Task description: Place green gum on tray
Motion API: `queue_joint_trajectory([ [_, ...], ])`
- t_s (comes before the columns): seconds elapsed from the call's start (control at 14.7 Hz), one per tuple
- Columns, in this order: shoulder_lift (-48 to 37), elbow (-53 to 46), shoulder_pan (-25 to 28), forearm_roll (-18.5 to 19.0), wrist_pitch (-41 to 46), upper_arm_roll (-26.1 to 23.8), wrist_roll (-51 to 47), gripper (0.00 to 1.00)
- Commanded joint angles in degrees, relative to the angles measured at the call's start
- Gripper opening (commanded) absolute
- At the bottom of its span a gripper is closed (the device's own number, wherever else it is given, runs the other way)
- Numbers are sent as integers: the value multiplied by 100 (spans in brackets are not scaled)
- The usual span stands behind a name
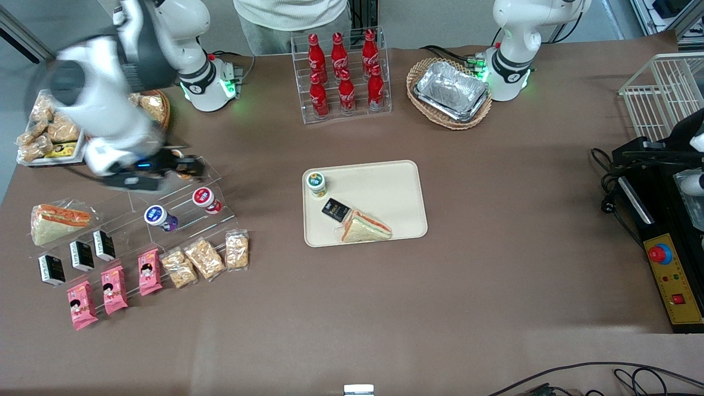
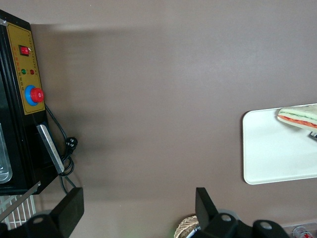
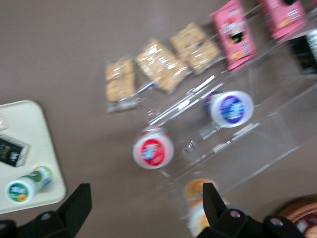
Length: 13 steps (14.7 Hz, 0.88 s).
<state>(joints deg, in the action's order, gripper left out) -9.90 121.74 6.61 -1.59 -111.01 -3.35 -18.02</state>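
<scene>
The green gum (image 1: 316,183) stands upright on the cream tray (image 1: 385,187), in the tray's corner nearest the working arm. It also shows in the right wrist view (image 3: 27,186) on the tray (image 3: 25,129). My gripper (image 1: 184,165) hovers over the top step of a clear acrylic stand (image 1: 181,220), far from the tray, toward the working arm's end of the table. In the right wrist view the gripper (image 3: 146,208) is open and empty, with an orange-labelled canister (image 3: 200,191) by one finger.
A black packet (image 1: 335,210) and a wrapped sandwich (image 1: 364,227) lie on the tray. Red (image 1: 206,199) and purple (image 1: 159,215) canisters stand on the stand. Snack packets (image 1: 203,258) lie nearer the camera. A cola bottle rack (image 1: 344,74) and foil trays in a basket (image 1: 450,92) stand farther away.
</scene>
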Motion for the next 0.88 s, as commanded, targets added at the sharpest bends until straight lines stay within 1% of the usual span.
queue_joint_trajectory([
  [0.0, -161, -201, -98, 61, 403, 606, 833, 100],
  [0.2, 58, -746, -160, 342, 519, 1028, 1167, 100],
  [0.27, 259, -1053, -160, 361, 632, 1108, 1421, 100],
  [0.41, 567, -1852, -169, 343, 1428, 1222, 1652, 100],
  [0.48, 708, -2021, -160, 335, 1737, 1319, 1705, 100],
  [0.68, 1016, -2294, -151, 282, 1740, 1328, 2230, 100],
  [0.82, 1201, -2540, -160, 273, 1802, 1328, 2355, 100],
])
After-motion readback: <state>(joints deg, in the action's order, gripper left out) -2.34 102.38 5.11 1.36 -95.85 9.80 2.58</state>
